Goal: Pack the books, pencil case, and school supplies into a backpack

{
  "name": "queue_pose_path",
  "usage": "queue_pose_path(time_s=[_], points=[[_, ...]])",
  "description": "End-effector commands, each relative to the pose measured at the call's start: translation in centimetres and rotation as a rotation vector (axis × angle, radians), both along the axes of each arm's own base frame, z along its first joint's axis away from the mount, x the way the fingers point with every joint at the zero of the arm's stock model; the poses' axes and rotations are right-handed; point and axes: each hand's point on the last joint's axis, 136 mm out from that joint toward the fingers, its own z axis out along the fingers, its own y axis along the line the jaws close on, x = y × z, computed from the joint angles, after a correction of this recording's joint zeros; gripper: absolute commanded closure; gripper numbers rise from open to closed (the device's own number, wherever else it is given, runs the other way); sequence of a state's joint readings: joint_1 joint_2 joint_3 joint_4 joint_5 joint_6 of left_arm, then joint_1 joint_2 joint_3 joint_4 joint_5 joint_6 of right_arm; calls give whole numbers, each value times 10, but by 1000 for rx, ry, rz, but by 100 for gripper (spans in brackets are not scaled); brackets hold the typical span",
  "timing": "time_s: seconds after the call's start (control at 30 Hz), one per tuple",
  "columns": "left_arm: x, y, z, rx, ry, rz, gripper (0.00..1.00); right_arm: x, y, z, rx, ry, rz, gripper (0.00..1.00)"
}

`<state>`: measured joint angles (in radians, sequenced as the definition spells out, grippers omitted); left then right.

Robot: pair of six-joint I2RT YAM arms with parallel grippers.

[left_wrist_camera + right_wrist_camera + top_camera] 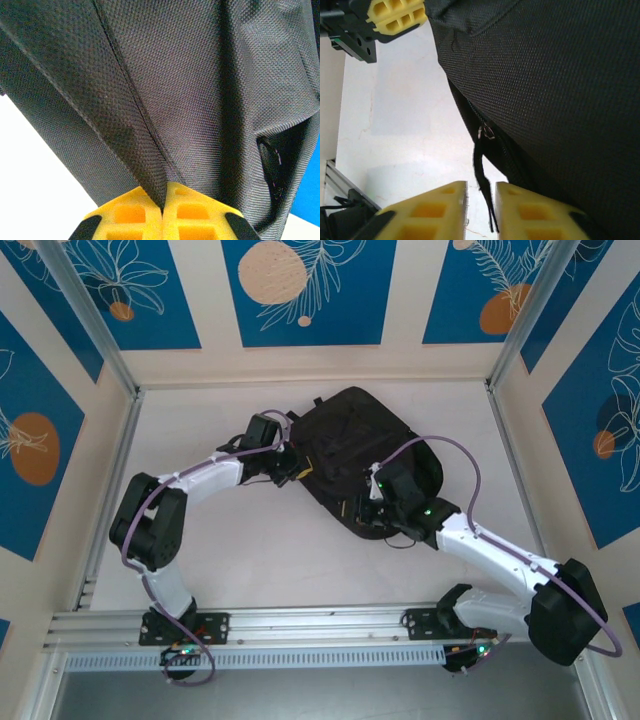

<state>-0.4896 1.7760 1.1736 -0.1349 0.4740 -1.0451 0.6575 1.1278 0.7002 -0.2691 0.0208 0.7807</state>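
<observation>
Top external: backpack point(352, 440) lies diagonally, far-left to near-right; left jaws pinch its fabric, right jaws apart.

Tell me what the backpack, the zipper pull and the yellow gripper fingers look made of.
Backpack: black woven synthetic fabric, likely nylon or polyester; matte, with coarse visible weave and stitched seams.
Zipper pull: thin black cord, seemingly textile, hanging from a small metal-looking ring.
Left gripper's fingers: yellow hard plastic, probably moulded or printed; smooth, with recessed square pockets.
</observation>
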Motion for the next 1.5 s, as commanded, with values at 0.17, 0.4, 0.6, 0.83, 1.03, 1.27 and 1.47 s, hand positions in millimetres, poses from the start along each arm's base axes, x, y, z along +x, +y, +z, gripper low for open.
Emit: queue_pose_path(time_s=[0.17,0.4,0.6,0.83,1.03,1.27,1.47], points=[[5,-7,29,-28,-88,-25,100,6,11,13,45,3,18,52],[4,-8,31,-30,-92,-29,100,13,14,2,-2,50,7,51],[3,-7,34,-32,-98,-29,100,24,11,-11,-42,81,-35,70],[3,-4,34,-11,-104,-24,100,25,8,-10,-58,94,-55,100],[6,7,25,34,-93,8,100,10,-8,-7,-77,92,-67,100],[10,24,19,69,-82,61,100,-13,-26,-14,-88,108,-77,100],[12,34,17,89,-76,87,100,-21,-40,-12,-128,82,-79,100]])
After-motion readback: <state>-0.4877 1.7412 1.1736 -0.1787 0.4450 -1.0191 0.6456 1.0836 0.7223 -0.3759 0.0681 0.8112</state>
